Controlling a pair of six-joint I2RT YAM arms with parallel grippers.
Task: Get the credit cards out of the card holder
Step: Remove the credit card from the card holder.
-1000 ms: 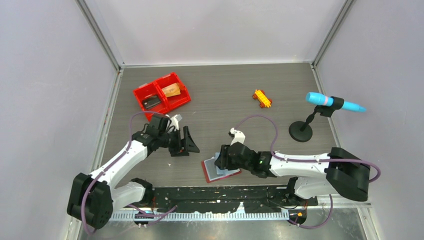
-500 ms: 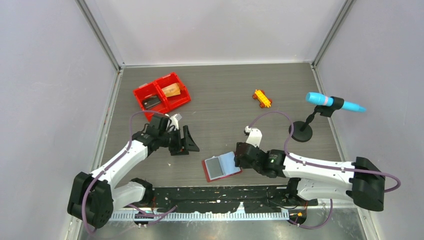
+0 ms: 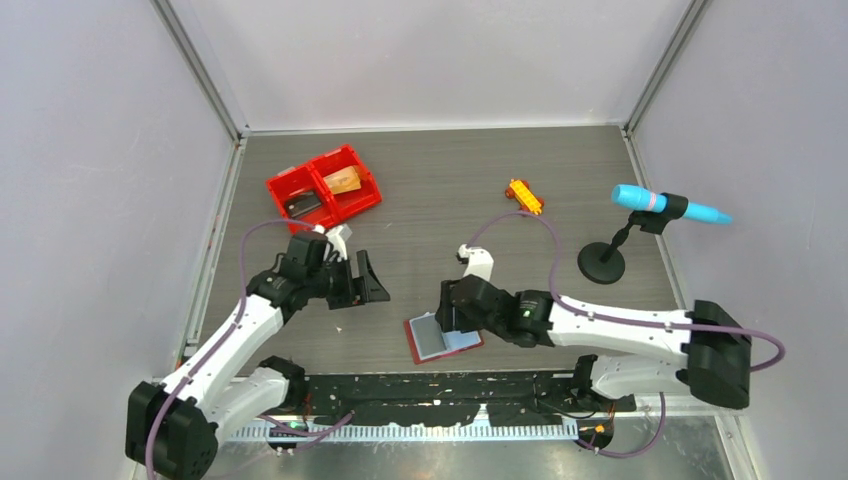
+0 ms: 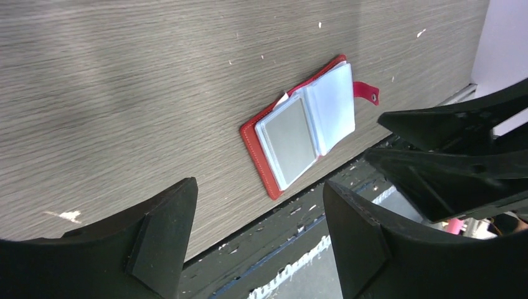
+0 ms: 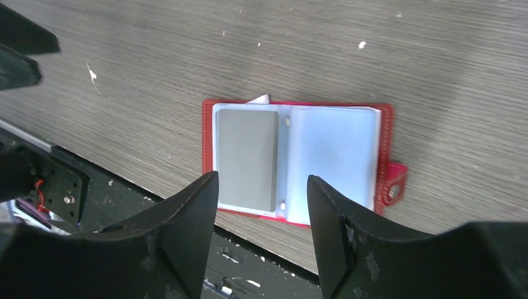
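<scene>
The card holder lies open near the table's front edge, red outside with pale blue sleeves. In the right wrist view the card holder shows a grey card in its left sleeve, a white corner sticking out at the top, and the snap tab at the right. No orange-yellow card shows. My right gripper is open and empty, just above the holder's right page. My left gripper is open and empty, off to the holder's left; the holder lies ahead of it.
A red two-compartment bin stands at the back left. An orange-yellow toy vehicle sits at the back middle. A blue microphone on a black stand is at the right. A black rail runs along the front edge.
The right gripper drew off to the right, leaving the holder lying open, then came back left over its right page. The left gripper shifted slightly farther back and left.
</scene>
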